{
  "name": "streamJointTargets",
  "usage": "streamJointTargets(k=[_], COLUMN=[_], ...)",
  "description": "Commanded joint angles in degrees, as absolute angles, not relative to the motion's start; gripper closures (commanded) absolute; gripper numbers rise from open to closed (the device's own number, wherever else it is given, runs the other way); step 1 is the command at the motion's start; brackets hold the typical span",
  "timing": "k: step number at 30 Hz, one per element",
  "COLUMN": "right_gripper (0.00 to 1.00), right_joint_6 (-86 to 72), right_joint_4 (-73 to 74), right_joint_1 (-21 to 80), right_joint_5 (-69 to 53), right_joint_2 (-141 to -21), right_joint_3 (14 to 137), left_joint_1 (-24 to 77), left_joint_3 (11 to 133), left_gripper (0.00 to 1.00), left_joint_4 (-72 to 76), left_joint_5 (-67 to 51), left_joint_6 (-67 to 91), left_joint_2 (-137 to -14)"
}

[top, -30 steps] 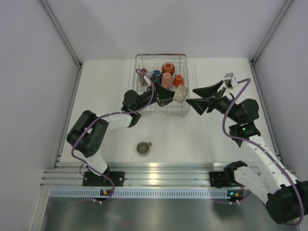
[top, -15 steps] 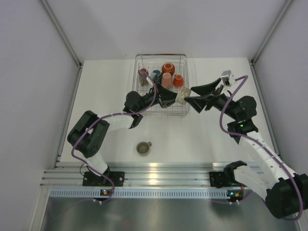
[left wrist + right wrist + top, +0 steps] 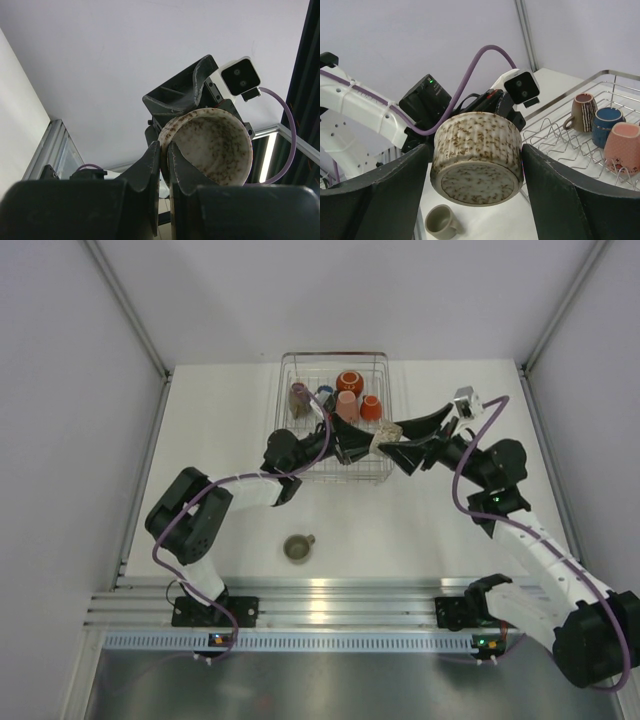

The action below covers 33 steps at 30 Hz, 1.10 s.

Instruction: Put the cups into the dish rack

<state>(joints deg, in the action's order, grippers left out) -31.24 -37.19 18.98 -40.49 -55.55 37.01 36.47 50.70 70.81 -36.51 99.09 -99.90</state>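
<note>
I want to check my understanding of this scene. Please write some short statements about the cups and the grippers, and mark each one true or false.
1. The left gripper is shut on the rim of the speckled cup. True.
2. The right gripper is shut. False: it is open, with a finger on either side of the speckled cup.
3. An olive cup stands on the table, outside the rack. True.
4. The rack holds no cups. False: it holds several, among them an orange cup, a pink cup and a blue cup.
</note>
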Motion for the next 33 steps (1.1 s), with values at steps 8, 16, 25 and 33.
streamJointTargets(k=[8, 16, 25, 33], right_gripper=[0.26, 0.37, 0.44, 1.00], right_joint_6=[-32.7, -31.9, -31.1, -29.8], right_joint_4=[-42.0, -41.7, -42.2, -42.8], right_joint_1=[21.1, 21.4, 21.5, 21.5], right_joint_5=[-42.0, -41.7, -41.1, -40.9], right_joint_2=[-56.6, -56.2, -56.4, -56.6], right_joint_3=[35.7, 35.3, 37.2, 38.2], left_joint_1=[36.8, 36.9, 36.9, 37.2], left_joint_3=[54.2, 54.9, 53.3, 53.1], left_gripper=[1.00, 1.00, 1.00, 1.00], left_joint_4=[77.5, 77.4, 77.8, 78.0], left_joint_5=[-34.8, -35.2, -35.4, -35.9], left_joint_6=[99.0, 99.1, 99.4, 99.6], left_joint_2=[-99.7, -100.0, -100.2, -101.1])
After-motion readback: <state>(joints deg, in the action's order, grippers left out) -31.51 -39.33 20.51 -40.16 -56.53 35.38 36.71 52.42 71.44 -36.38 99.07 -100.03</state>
